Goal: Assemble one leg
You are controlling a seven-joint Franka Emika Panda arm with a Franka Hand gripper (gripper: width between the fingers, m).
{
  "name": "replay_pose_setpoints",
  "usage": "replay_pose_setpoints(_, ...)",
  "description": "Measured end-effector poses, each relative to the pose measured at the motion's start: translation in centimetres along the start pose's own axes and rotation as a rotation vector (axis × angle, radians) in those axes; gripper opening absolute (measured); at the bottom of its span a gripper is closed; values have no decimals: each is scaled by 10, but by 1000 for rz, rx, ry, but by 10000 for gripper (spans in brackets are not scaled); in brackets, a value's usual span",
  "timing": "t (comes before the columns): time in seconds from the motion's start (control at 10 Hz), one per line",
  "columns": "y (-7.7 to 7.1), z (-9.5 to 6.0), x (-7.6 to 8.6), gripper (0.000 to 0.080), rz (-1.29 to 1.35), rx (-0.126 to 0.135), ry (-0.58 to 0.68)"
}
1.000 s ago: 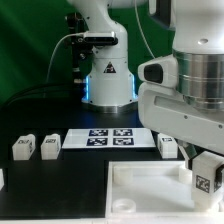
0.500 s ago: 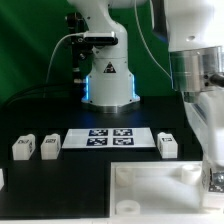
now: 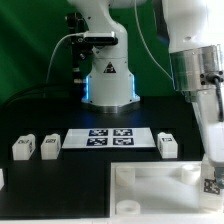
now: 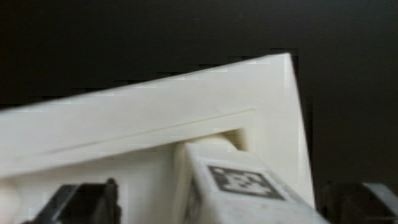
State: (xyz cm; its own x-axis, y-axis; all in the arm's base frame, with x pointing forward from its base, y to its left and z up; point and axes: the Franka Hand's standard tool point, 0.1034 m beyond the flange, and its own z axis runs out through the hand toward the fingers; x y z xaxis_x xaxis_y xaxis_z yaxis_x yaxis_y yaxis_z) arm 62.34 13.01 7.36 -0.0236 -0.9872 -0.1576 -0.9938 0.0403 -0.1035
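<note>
A leg (image 4: pixel 244 184), a small white block with a square tag on its face, stands in the corner socket of the large white panel (image 4: pixel 125 120). My gripper (image 4: pixel 222 203) straddles it. The dark fingers (image 4: pixel 80 204) stand well clear of its two sides, so the gripper is open. In the exterior view the gripper (image 3: pixel 212 178) is low at the panel's (image 3: pixel 150 186) right corner, with the tagged leg (image 3: pixel 212 185) under it. Three more legs (image 3: pixel 22 147) (image 3: pixel 49 146) (image 3: pixel 168 143) stand on the black table.
The marker board (image 3: pixel 110 137) lies between the loose legs, in front of the robot base (image 3: pixel 108 85). Another white part (image 3: pixel 2 178) shows at the exterior view's left edge. The arm's wide white link fills the exterior view's upper right.
The wrist has turned and the gripper has shifted toward the exterior view's right, to the panel's right corner. Over the last half second the gripper has opened wider and shifted slightly.
</note>
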Motion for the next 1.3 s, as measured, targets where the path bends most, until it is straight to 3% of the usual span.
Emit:
replay_pose_setpoints(0.2, 0, -4, 0, 641, -338, -67, -6)
replay_pose_setpoints(0.5, 0, -3, 2, 649, -634, -58, -8)
replay_pose_setpoints(0.6, 0, -3, 4, 649, -754, -77, -5)
replay_pose_setpoints(0.7, -7, -5, 8, 649, -1039, -153, 13)
replay_pose_setpoints(0.9, -19, -3, 18, 649, -1342, -164, 8)
replay_pose_setpoints(1.0, -18, -3, 17, 649, -1301, -162, 11)
replay_pose_setpoints(1.2, -18, -2, 17, 383, -1207, -159, 17)
replay_pose_setpoints(1.3, -18, -2, 17, 383, -1130, -157, 23)
